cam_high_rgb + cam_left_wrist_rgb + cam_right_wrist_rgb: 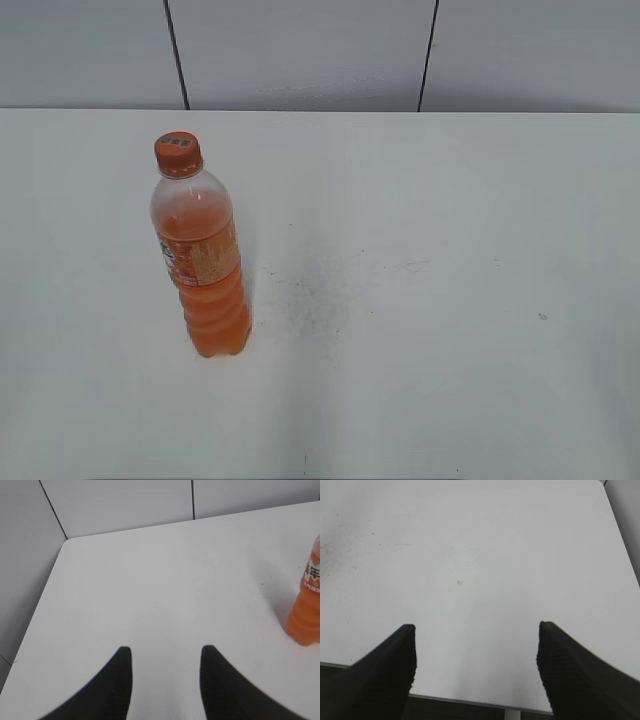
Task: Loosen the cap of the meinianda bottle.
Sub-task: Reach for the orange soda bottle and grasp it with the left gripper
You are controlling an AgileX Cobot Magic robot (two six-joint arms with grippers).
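The meinianda bottle stands upright on the white table, left of the middle in the exterior view. It is clear plastic with orange drink and an orange label. Its orange cap sits on top, with a pale mark on it. The bottle's lower part also shows at the right edge of the left wrist view. My left gripper is open and empty, well left of the bottle. My right gripper is open and empty over bare table near the front edge. Neither gripper shows in the exterior view.
A grey panelled wall runs behind the table. The table's left rear corner shows in the left wrist view. The front edge shows in the right wrist view. Faint scuff marks lie right of the bottle.
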